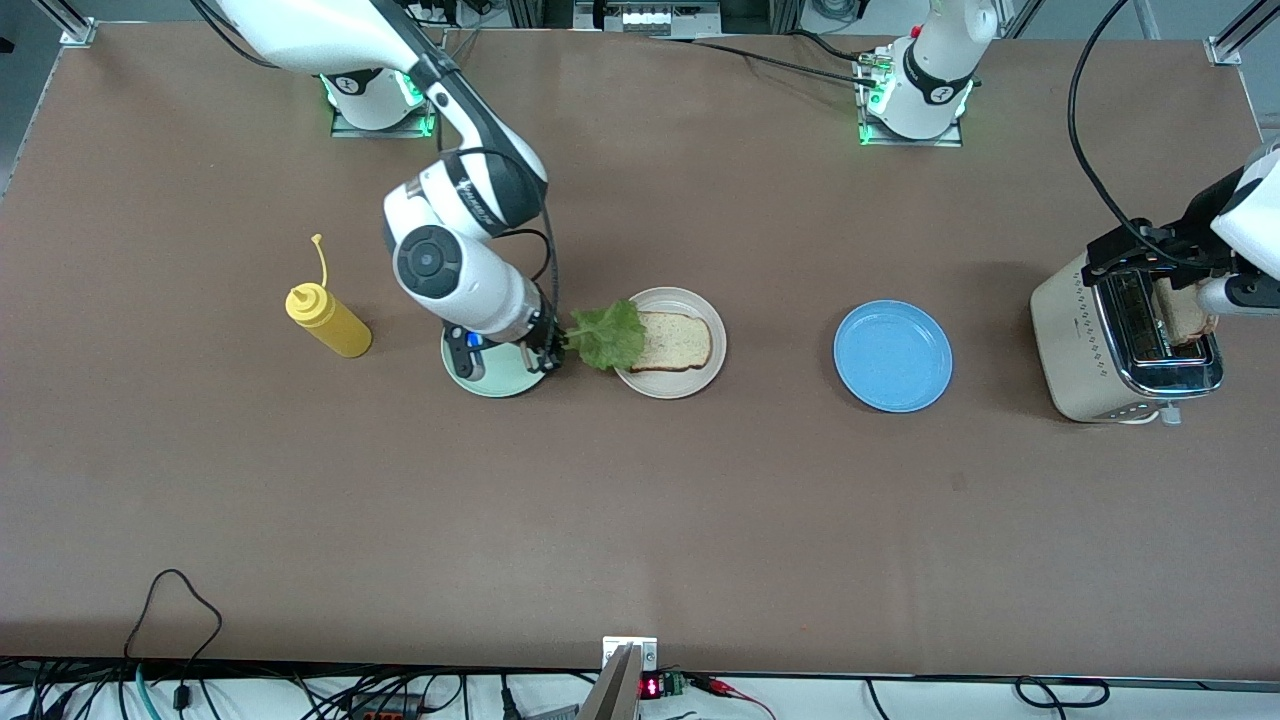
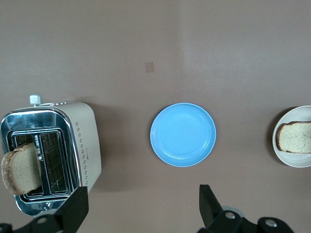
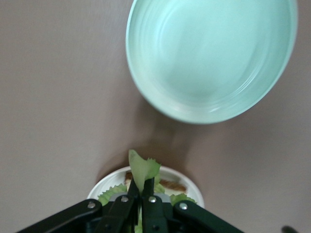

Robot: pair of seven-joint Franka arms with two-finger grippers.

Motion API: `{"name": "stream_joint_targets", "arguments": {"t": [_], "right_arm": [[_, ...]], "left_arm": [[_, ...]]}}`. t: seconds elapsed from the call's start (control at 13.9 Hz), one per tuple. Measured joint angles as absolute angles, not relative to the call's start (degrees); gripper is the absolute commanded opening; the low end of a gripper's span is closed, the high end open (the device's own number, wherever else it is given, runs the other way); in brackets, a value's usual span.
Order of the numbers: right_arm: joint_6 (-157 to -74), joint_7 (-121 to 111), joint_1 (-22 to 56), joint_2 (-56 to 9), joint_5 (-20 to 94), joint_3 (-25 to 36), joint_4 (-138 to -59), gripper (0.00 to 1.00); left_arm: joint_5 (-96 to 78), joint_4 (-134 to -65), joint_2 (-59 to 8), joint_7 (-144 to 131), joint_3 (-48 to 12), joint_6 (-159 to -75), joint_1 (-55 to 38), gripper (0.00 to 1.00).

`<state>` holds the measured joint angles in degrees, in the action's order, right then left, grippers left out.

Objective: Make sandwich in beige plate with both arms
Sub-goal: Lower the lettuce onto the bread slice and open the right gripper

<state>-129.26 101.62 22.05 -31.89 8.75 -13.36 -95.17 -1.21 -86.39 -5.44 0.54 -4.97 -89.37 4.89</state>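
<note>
Fingers (image 3: 127, 206) of right gripper (image 3: 137, 204) pinch lettuce leaf (image 1: 607, 335); left gripper (image 2: 141, 206) gapes.

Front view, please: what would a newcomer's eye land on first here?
Probably the right gripper, shut on a ruffled lettuce leaf at the rim of the beige plate, where one bread slice already lies. Next, the toaster at the left arm's end of the table, a second bread slice standing in its slot, the open left gripper above.

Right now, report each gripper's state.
Left gripper: open, empty.
Right gripper: shut on the ruffled green lettuce leaf.
</note>
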Motion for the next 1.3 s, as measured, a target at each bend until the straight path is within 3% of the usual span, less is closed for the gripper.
{"name": "stream_joint_targets", "arguments": {"t": [0.65, 0.86, 0.94, 1.08, 1.15, 1.3], "right_arm": [[-139.7, 106.4, 26.6, -38.5, 13.3, -13.4, -93.9, 0.04], [-142.2, 107.4, 27.2, -40.5, 13.3, -13.4, -92.8, 0.09], [-142.3, 107.5, 27.3, -41.1, 13.3, -13.4, -92.2, 0.31], [-142.4, 107.7, 27.6, -41.7, 13.4, -13.4, -91.6, 0.89], [-142.4, 107.7, 27.8, -41.8, 13.4, -13.4, -91.5, 1.00], [-142.4, 107.8, 28.1, -41.8, 13.4, -13.4, -91.4, 1.00]], "left_arm": [[-1.2, -86.4, -5.4, 0.5, -5.0, -89.4, 4.9, 1.00], [-1.2, -86.4, -5.4, 0.5, -5.0, -89.4, 4.9, 1.00], [-1.2, -86.4, -5.4, 0.5, -5.0, -89.4, 4.9, 1.00], [-1.2, -86.4, -5.4, 0.5, -5.0, -89.4, 4.9, 1.00], [-1.2, -86.4, -5.4, 0.5, -5.0, -89.4, 4.9, 1.00], [-1.2, -86.4, -5.4, 0.5, -5.0, -89.4, 4.9, 1.00]]}}
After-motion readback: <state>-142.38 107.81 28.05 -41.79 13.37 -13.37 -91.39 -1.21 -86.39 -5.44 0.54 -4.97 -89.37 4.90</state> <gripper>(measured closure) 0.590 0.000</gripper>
